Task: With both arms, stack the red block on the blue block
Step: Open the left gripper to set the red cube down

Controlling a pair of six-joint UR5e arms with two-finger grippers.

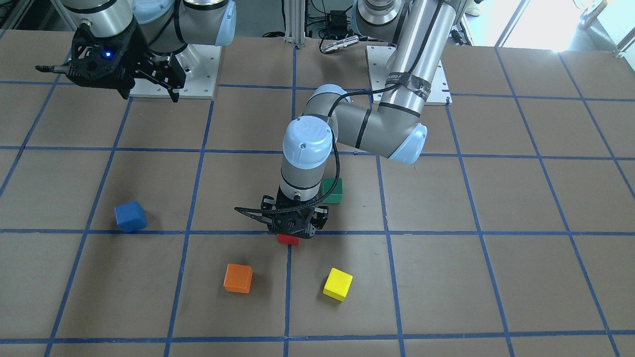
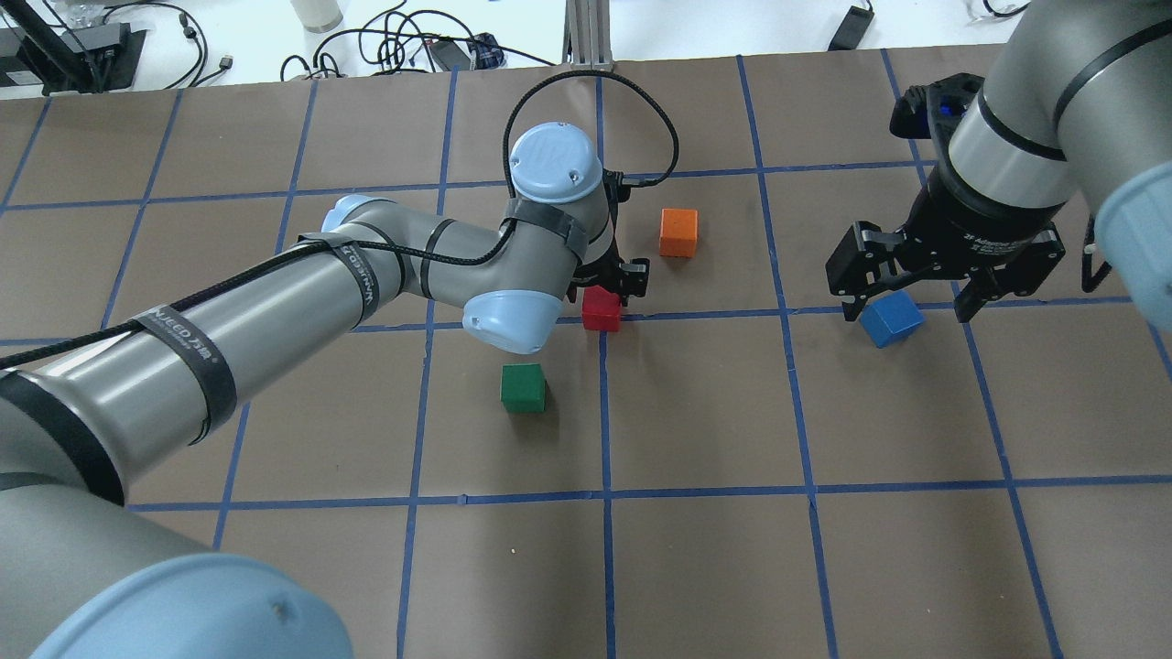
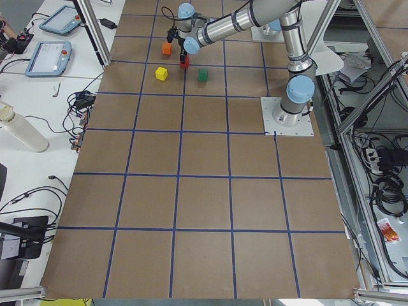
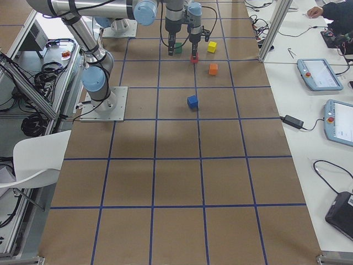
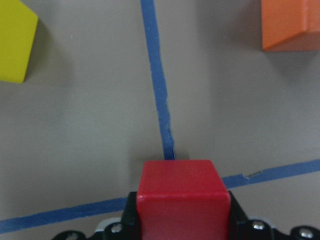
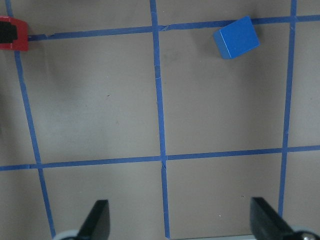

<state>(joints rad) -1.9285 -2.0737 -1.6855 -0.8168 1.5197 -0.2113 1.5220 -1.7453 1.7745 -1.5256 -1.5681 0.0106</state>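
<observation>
The red block [image 1: 288,240] sits on a blue tape crossing near the table's middle, also shown in the overhead view [image 2: 602,308]. My left gripper [image 1: 293,232] is down over it. In the left wrist view the black fingers are opening on both sides of the red block [image 5: 182,197], at table level. The blue block [image 1: 131,216] lies apart on the table, tilted to the grid, also in the overhead view [image 2: 891,319] and the right wrist view [image 6: 236,37]. My right gripper [image 2: 911,295] hangs high above the table near it, open and empty, fingertips [image 6: 97,220] wide apart.
An orange cube [image 1: 237,278] and a yellow cube [image 1: 338,284] lie just beyond the red block, towards the operators' side. A green cube [image 1: 333,191] sits close behind the left wrist. Blue tape lines grid the brown table [image 1: 446,277].
</observation>
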